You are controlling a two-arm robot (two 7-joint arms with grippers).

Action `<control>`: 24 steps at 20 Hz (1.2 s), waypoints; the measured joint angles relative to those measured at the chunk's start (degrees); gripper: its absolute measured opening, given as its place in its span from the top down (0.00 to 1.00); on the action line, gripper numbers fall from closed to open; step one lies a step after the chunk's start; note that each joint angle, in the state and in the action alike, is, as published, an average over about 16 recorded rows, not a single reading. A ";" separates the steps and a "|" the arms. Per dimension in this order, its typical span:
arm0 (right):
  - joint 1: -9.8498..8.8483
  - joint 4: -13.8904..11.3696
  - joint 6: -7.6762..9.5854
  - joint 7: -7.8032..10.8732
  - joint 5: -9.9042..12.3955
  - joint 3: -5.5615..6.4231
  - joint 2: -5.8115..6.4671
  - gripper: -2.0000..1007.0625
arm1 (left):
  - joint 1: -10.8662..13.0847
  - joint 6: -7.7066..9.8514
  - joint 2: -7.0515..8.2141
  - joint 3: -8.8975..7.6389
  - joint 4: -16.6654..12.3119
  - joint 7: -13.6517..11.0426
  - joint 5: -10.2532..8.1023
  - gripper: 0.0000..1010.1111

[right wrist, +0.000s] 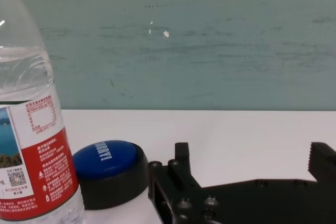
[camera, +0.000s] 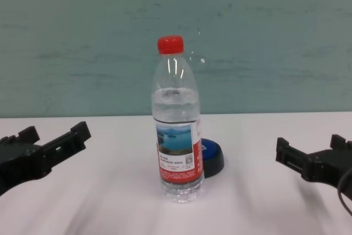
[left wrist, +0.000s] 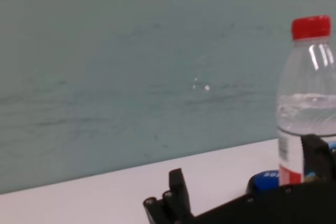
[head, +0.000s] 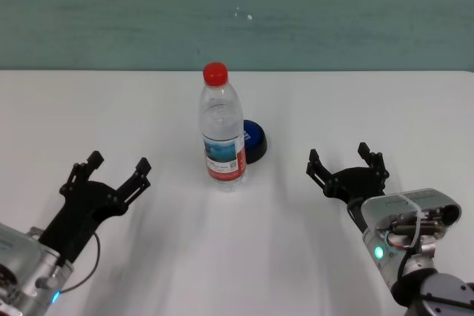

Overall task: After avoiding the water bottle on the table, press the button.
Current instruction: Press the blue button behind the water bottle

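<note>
In the head view, the left hand (head: 106, 170) sat in the lower left of the frame and the right hand (head: 346, 160) in the lower right, both released with fingers spread wide, each resting low over the white surface (head: 415, 116) and grasping nothing. Between them, at centre frame, the water bottle (head: 221, 128) stood upright, red cap on top. The blue button (head: 255, 140) lay just behind it and toward the right, partly hidden by the bottle.

The chest view showed the bottle's lake-scene label (camera: 176, 154) front on, with only a sliver of the button (camera: 212, 158) peeking out at its lower right.

The right wrist view alone showed the button's (right wrist: 110, 172) blue dome and black base ring plainly, with white lettering on top, at lower left beside the bottle (right wrist: 31, 145).

The left wrist view caught only a blue edge of the button (left wrist: 264, 181) at the bottle's (left wrist: 307, 108) foot, lower right.
</note>
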 joint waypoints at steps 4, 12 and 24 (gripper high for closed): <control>0.00 0.00 0.00 0.00 0.00 0.00 0.00 0.00 | 0.69 -0.30 0.77 0.55 -0.89 -0.83 -0.80 0.00; 0.00 0.00 0.00 0.00 0.00 0.00 0.00 0.00 | 0.95 -0.57 1.45 1.95 -1.59 -1.22 -1.29 0.00; 0.00 0.00 0.00 0.00 0.00 0.00 0.00 0.00 | -0.30 -1.12 1.37 3.69 -0.54 -0.93 -0.55 0.00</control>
